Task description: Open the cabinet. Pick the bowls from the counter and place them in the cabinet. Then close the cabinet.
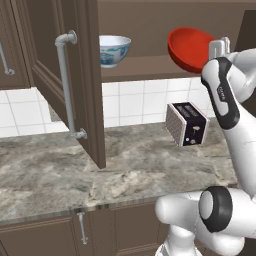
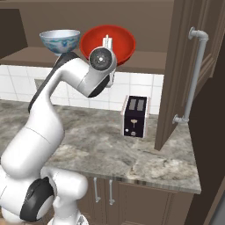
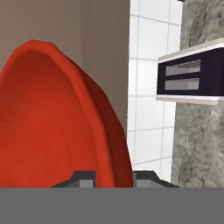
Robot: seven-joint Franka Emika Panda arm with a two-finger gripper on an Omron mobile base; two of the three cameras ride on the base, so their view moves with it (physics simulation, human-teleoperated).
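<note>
In the left base view we see the cabinet with its door swung open over the counter. The white and blue bowl already stands on the shelf, and the red bowl hangs tilted just in front of the shelf edge, well apart from the first. A toaster sits on the counter below it.

From the right base view the gripper rises at the near rim of the red bowl, which shows us its open inside beside the white and blue bowl. The other open door stands near on the right, with free shelf between it and the bowl.

In the hand view the two finger tips sit either side of the red bowl's rim, clamped on it. We judge the second bowl is being placed: next we must carry it over the shelf lip, level it, let go, then back out between the doors without clipping either one
</note>
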